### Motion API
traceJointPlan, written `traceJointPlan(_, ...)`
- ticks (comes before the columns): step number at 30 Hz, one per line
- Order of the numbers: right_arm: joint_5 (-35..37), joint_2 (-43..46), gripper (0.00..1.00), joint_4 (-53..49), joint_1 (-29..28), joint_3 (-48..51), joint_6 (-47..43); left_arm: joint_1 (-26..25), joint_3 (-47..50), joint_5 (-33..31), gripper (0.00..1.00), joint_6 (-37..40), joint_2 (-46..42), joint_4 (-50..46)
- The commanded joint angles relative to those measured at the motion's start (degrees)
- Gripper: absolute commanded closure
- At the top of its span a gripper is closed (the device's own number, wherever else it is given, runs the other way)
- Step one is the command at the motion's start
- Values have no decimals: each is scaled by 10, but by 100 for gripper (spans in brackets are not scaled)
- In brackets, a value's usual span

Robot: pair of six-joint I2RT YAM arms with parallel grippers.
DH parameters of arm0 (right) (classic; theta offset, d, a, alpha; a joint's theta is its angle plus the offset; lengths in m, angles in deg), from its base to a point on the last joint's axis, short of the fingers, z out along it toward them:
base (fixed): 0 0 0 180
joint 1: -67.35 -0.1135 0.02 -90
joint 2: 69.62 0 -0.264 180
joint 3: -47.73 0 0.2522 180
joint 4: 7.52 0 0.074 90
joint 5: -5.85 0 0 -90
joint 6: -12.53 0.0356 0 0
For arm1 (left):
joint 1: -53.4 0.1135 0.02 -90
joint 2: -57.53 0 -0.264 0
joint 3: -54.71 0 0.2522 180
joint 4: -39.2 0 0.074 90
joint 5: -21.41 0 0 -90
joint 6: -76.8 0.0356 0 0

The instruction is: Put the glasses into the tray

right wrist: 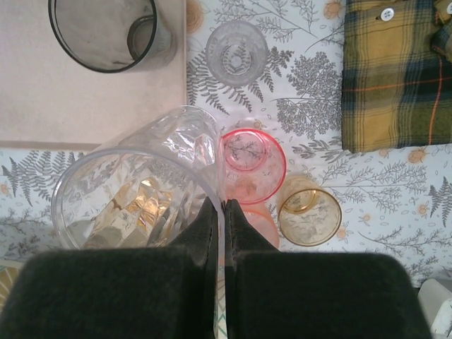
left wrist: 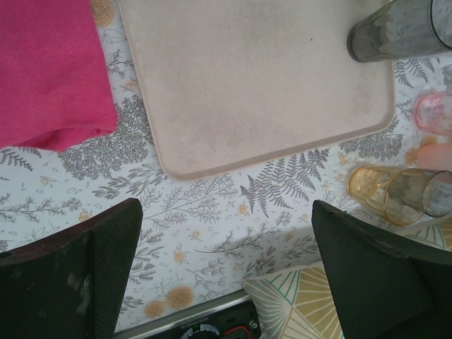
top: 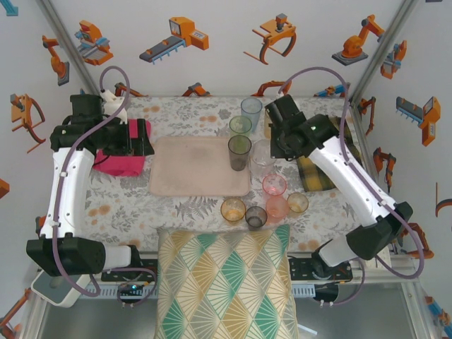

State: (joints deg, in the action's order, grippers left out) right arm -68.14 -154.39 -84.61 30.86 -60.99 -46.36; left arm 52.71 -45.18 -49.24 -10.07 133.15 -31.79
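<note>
**Right wrist view:** The right gripper (right wrist: 220, 206) is clenched on the near rim wall of a clear faceted tumbler (right wrist: 134, 191), one finger inside and one outside. The tumbler shows over the near right corner of the tray (right wrist: 63, 92). Whether it is lifted I cannot tell. It looks light, stiff, thin-walled and slick, and probably brittle. A one-sided rim pinch lets it tilt, so slow moves would suit it. A pink tumbler (right wrist: 253, 157) sits just beside it, on the side away from the tray. A tall grey tumbler (right wrist: 106, 32) stands just inside the tray's right edge.

**Left wrist view:** The left gripper (left wrist: 226, 208) is spread wide with nothing between its fingers. Beyond them lies the tablecloth (left wrist: 205, 176) by the tray's near left corner. A pink cloth (left wrist: 49, 70) lies left of the tray.

**Top view:** Most of the tray left of the grey tumbler is bare, which leaves ample room. Only the low rim needs clearing.
</note>
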Motion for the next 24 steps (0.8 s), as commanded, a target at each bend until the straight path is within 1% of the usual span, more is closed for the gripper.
traceJointPlan(1,33,18,100,26,-23,17,36,6,-9,11,3,-9,1,0)
traceJointPlan(5,40,24,100,58,-48,52,57,9,-10,14,3,-9,0,-2)
traceJointPlan(8,35,22,100,79,-55,70,65,12,-9,17,3,-10,1,-2)
traceJointPlan(11,43,13,100,86,-62,79,67,15,-16,19,3,-12,4,-5)
traceJointPlan(15,32,-1,100,103,-69,88,71,20,-27,24,3,-15,8,-9)
traceJointPlan(24,35,-35,100,130,-80,102,69,33,-14,29,3,-16,-5,-10)
